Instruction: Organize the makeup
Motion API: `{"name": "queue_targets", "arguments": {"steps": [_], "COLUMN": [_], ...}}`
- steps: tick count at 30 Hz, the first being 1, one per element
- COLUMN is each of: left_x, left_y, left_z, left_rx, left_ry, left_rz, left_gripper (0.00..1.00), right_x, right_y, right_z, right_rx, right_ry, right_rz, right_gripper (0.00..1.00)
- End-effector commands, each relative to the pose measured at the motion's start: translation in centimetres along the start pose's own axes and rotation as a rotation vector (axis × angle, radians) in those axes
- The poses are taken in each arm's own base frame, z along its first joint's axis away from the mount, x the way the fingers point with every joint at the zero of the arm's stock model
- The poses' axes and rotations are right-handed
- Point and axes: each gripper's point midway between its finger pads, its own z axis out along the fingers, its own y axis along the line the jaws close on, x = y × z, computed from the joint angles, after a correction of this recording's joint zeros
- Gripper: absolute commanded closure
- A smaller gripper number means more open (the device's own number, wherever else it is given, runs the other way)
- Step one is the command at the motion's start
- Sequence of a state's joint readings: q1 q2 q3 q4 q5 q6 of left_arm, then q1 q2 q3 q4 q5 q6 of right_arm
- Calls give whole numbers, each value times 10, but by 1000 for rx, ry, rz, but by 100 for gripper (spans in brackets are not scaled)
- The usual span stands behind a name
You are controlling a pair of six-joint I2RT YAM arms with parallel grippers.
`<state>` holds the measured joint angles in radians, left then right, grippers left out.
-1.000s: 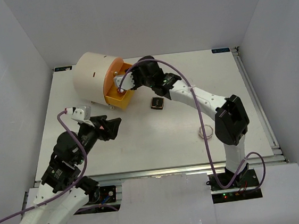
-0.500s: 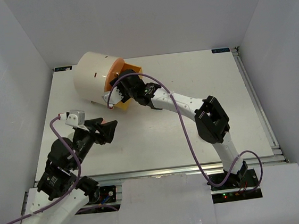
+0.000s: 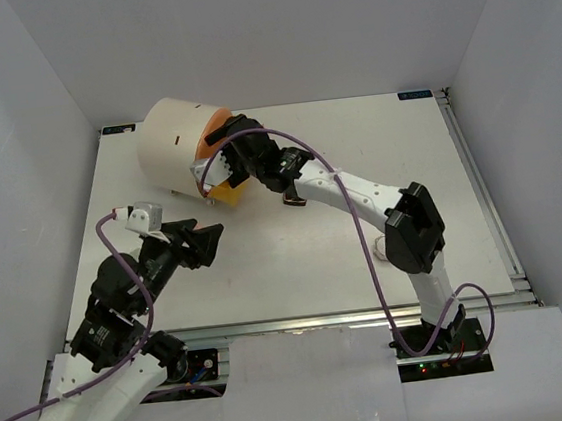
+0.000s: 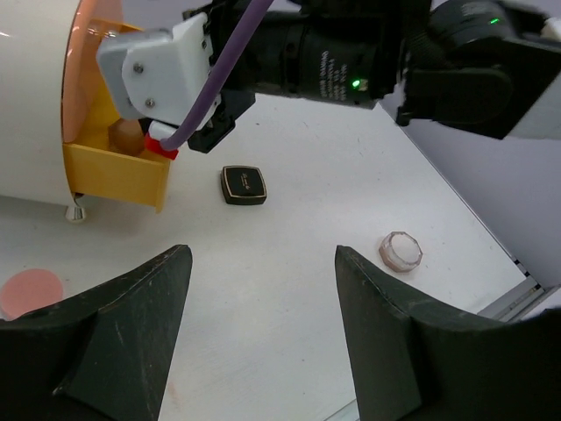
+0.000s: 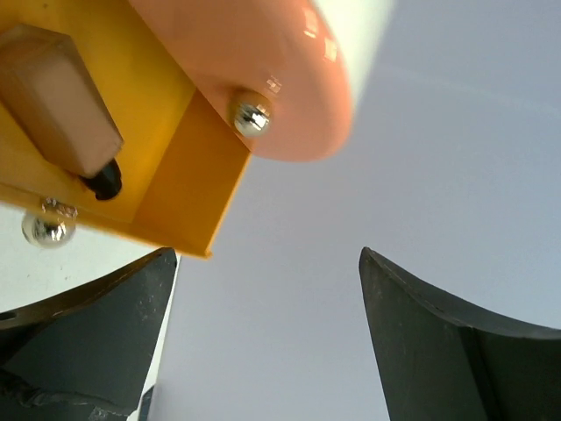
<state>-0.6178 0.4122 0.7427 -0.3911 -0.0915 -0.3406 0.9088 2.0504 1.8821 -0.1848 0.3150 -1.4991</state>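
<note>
Finding: no text, brand, number or sign is legible in any view.

Left wrist view: the right arm's black housing bears a few lines of small white print, too fine to read. The compact shows gold edging on its lid, and any lettering there cannot be made out.

Top view: small teal labels sit at the far corners of the table. Their wording is illegible.

Right wrist view: no markings observed.
</note>
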Motion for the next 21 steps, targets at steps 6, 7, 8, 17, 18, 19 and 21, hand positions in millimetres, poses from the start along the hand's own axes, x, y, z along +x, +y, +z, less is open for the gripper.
{"name": "queue_targets", "arguments": {"steps": [6,7,8,17,18,19,21], "left_x": [20,27,27,79,94,100,103], "left_y": [-32,-33,-36,-17,-10,-5,-1], "left_z": [55,65,74,178,190,197,215], "left_rx": [138,144,148,48,25,4,-3], "left_ry": [178,208,222,484,530,549,558], "left_rz": [22,22,22,140,162,187,242], "left_gripper": [39,45,56,88,88,89,89], "right_x": [51,54,59,64,66,75,80], "right_y": [-17,-4,8,122,128,127,126], "right_z": [-103,-114,-122,-163,-168,-172,-176], "right_rx": [-8,-52,-103,-399,-400,-381,-372], "right_ry": [-195,-235,-292,-461,-463,-466,-482], "right_rz": [796,922,1017,1403,1405,1417,1446], "right_gripper": [49,67,80,91,91,91,91]}}
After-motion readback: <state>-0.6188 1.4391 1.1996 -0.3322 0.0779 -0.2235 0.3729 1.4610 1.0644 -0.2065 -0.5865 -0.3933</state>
